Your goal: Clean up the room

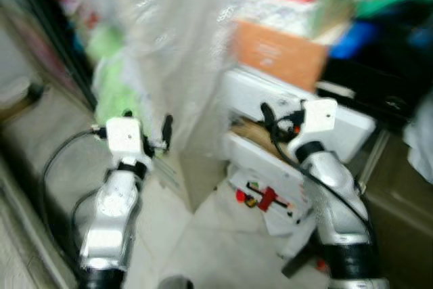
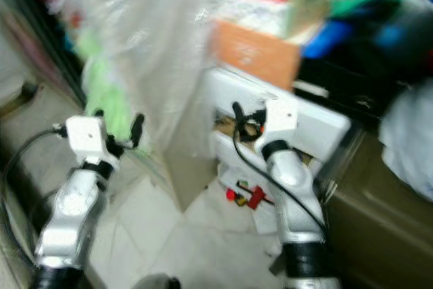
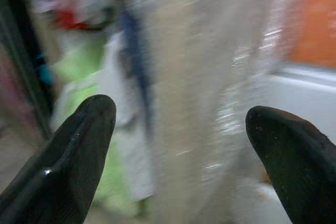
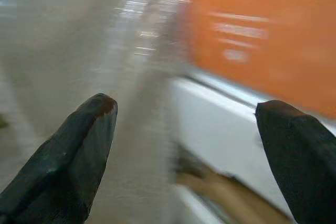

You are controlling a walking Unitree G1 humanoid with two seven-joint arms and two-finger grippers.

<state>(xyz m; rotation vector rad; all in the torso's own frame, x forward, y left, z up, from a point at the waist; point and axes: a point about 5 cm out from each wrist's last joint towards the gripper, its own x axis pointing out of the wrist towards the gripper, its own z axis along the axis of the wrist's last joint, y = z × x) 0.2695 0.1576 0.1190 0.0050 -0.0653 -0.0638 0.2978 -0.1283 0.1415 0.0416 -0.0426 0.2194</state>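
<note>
— Clutter ahead of us, blurred: a clear plastic sheet [image 1: 169, 38] hangs in the middle, an orange box [image 1: 281, 52] sits atop white drawers [image 1: 291, 123], and small red toys [image 1: 260, 197] lie on the pale floor [image 1: 196, 235] below.

— And our arms?

— Both raised. Our left gripper [image 3: 181, 129] faces the plastic sheet and some green fabric [image 1: 111, 79], fingers [image 3: 79, 145] spread wide, holding nothing. Our right gripper [image 4: 184, 145] points at the orange box and white drawers, fingers [image 4: 79, 150] equally wide apart and empty.

— Anything else?

— Dark items at right, too blurred to identify.
</note>
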